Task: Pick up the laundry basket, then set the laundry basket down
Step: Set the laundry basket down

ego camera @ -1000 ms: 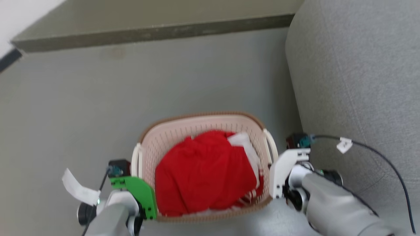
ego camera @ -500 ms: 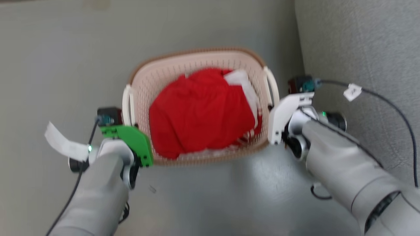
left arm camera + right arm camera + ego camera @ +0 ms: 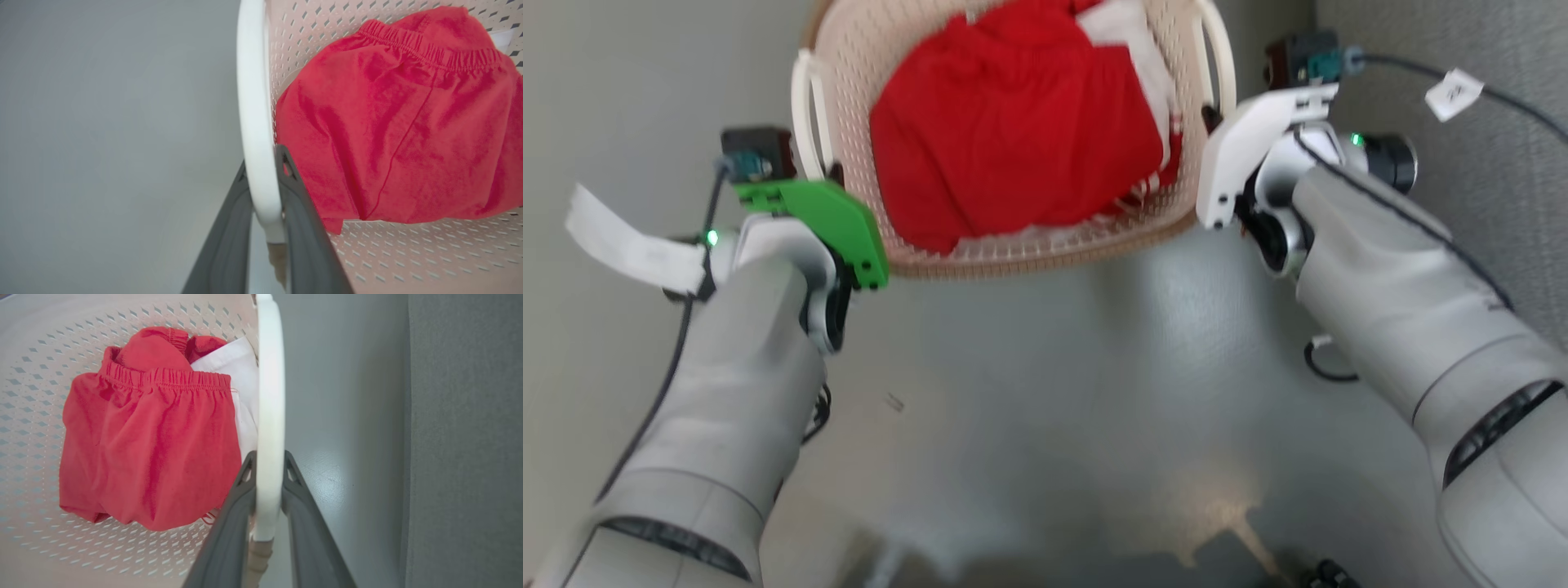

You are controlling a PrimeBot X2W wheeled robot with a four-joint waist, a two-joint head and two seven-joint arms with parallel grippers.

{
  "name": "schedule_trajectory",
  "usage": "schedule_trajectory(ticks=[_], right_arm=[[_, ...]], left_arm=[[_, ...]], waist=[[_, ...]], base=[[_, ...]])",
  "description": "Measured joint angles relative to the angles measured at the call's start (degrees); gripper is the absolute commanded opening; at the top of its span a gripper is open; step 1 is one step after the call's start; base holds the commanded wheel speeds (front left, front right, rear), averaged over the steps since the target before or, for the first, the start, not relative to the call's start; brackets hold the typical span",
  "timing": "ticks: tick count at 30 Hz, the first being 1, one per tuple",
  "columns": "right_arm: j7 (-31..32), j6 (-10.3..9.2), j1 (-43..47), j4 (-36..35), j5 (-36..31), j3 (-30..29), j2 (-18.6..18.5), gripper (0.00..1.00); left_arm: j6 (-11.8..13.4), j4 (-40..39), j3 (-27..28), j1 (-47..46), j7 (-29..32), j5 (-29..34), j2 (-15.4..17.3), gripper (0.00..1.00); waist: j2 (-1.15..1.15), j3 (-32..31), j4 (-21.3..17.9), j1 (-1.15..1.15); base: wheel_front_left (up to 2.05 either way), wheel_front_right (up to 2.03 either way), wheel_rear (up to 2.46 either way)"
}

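Laundry basket point(image 3: 1013, 260) likely light, stiff. Your left gripper point(image 3: 263, 163), right gripper point(image 3: 269, 457) clamped on handles point(image 3: 805, 110), 9 and 3 o'clock.

The floor point(image 3: 1054, 392) in front of the basket point(image 3: 1029, 260) was wide and open, with lots of room to pass. The floor on the basket's left side was open too. On the right, a big grey sofa point(image 3: 1503, 204) stood near, leaving just a thin strip of floor beside the basket's right handle point(image 3: 269, 396). Red cloth point(image 3: 1013, 122) filled most of the inside of the basket.
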Motion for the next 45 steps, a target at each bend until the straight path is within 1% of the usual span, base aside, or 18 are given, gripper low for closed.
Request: schedule_trajectory(ticks=[18,20,27,33,45], right_arm=[[-2.3,-0.11,-10.3,0.8,-1.5,-0.5,-0.2,0.0],[-2.6,-0.43,-11.4,0.9,-1.5,-0.6,-0.2,0.0],[-4.3,-0.42,-12.3,1.7,-1.6,-0.6,0.0,0.0],[-5.9,-0.41,-12.4,2.2,-1.8,-0.5,0.1,0.0],[-7.3,-0.4,-13.7,2.2,-2.0,-0.5,0.1,0.0]], left_arm=[[0.5,-0.1,0.3,-10.9,-0.8,1.7,1.2,0.0],[0.5,-0.1,0.3,-12.2,-0.9,2.4,1.4,0.0],[0.5,0.5,0.1,-13.6,-2.4,3.3,1.3,0.0],[0.5,1.3,0.1,-13.9,-3.6,3.5,1.2,0.0],[0.5,2.5,-0.2,-15.1,-4.5,3.6,1.2,0.0]], waist=[[0.0,13.5,0.5,0.0],[0.0,14.9,0.5,-0.01],[0.0,19.5,0.5,-0.01],[0.0,21.7,0.6,-0.01],[0.0,22.7,0.8,-0.02]], base=[[0.0,0.0,0.0],[0.0,0.0,0.0],[0.0,0.0,0.0],[0.0,0.0,0.0],[0.0,0.0,0.0]])
